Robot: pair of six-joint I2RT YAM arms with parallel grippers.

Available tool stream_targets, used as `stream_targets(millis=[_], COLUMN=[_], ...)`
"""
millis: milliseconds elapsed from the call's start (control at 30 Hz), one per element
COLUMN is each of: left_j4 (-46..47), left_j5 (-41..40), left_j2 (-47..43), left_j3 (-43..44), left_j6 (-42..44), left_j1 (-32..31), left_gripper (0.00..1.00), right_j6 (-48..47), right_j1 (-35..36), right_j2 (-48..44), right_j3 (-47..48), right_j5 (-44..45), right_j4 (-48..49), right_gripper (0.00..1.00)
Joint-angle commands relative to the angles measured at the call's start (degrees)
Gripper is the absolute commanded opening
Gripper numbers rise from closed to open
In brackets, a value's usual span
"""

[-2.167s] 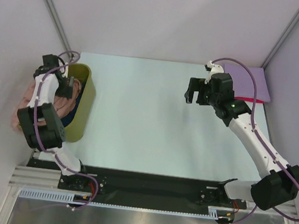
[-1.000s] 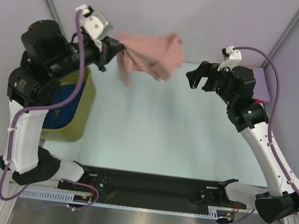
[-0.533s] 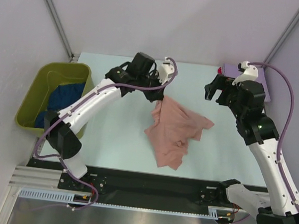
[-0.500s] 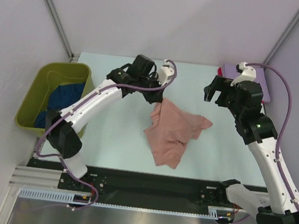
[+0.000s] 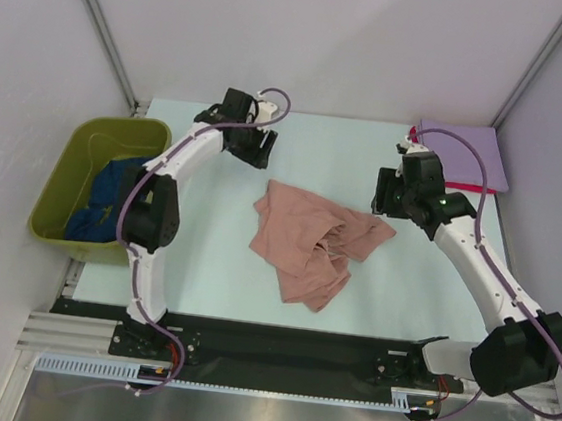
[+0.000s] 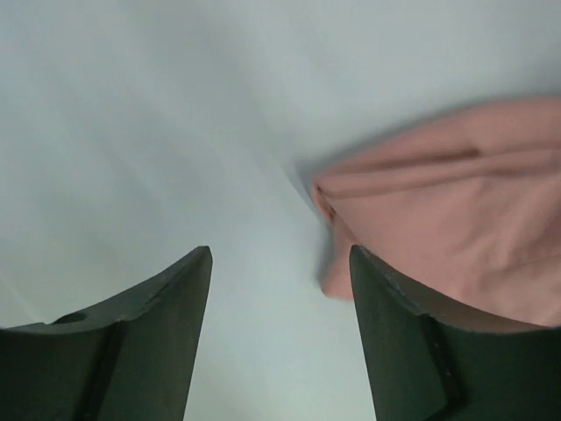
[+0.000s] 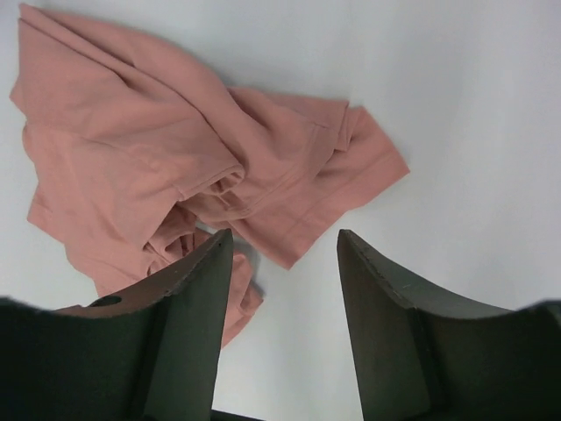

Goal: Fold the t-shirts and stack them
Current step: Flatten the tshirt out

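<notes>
A salmon-pink t-shirt [image 5: 315,240] lies crumpled on the middle of the table; it shows in the left wrist view [image 6: 456,202] and the right wrist view [image 7: 166,167]. My left gripper [image 5: 259,151] is open and empty, just behind the shirt's far left corner. My right gripper [image 5: 383,196] is open and empty above the shirt's right edge. A lavender t-shirt [image 5: 468,157] lies folded at the far right corner, a red one [image 5: 469,189] peeking from under it. A dark blue t-shirt [image 5: 107,192] sits in the tub.
An olive-green tub [image 5: 79,144] stands at the table's left edge. Grey walls and metal posts enclose the back and sides. The black rail with the arm bases runs along the near edge.
My left gripper lifted the pink shirt out of the tub, swung it over the table, let it go and drew back to the far left. My right gripper came down towards the shirt's right edge.
</notes>
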Motion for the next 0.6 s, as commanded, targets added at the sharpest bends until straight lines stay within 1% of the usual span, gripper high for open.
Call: stream_targets(millis=[0, 33, 67, 100, 167, 200, 267, 300, 367, 400, 433, 533, 567], left_j4=[3.5, 3.4, 1.6, -0.1, -1.1, 0.0, 3.0, 4.0, 8.6, 9.8, 10.8, 13.4, 14.2], left_j5=[-2.1, -2.6, -2.9, -2.9, -3.7, -4.7, -6.7, -9.4, -12.4, -12.6, -15.1, -15.3, -15.3], left_j2=[-14.3, -18.3, -19.6, -20.4, -22.4, -23.0, -23.6, -23.1, -22.0, -21.6, -21.2, -19.4, -19.1], left_j3=[-11.2, -14.2, -16.9, -21.3, -26.3, -31.2, -35.5, -38.2, -40.6, -42.1, -42.5, -44.3, -44.7], left_j6=[4.2, 5.8, 7.2, 9.9, 11.5, 12.7, 14.2, 15.8, 17.5, 17.8, 17.9, 18.9, 19.6], left_j1=[-6.9, -8.6, -10.4, -14.0, -17.2, -19.6, -21.6, -23.0, -23.9, -24.4, -24.5, -25.1, -25.3], left_gripper=[0.7, 0.71, 0.71, 0.71, 0.71, 0.72, 0.81, 0.87, 0.89, 0.89, 0.89, 0.88, 0.87], right_j6=[-2.8, -3.0, -2.6, -1.8, 0.3, 0.6, 1.5, 1.8, 2.9, 3.1, 3.4, 4.4, 4.9], right_j1=[-0.5, -0.8, -1.1, -1.9, -2.7, -2.9, -3.0, -3.3, -4.1, -4.4, -5.1, -5.8, -5.9], right_j2=[2.9, 4.0, 6.7, 8.7, 11.5, 13.7, 15.4, 17.1, 19.9, 21.0, 23.0, 25.7, 26.5], right_j3=[-0.5, -0.5, -0.2, 0.8, 1.6, 1.6, 0.6, 0.3, 0.8, 1.1, 1.3, 0.9, 0.9], right_j5=[-3.2, -5.2, -5.4, -5.2, -7.3, -8.4, -10.4, -10.4, -10.8, -11.4, -13.0, -16.1, -17.1], right_j4=[0.0, 0.1, -0.3, -0.8, -1.4, -0.7, 2.4, 3.2, 4.3, 4.6, 5.6, 8.2, 8.8], right_gripper=[0.55, 0.55, 0.56, 0.58, 0.62, 0.68, 0.75, 0.77, 0.77, 0.76, 0.74, 0.7, 0.67])
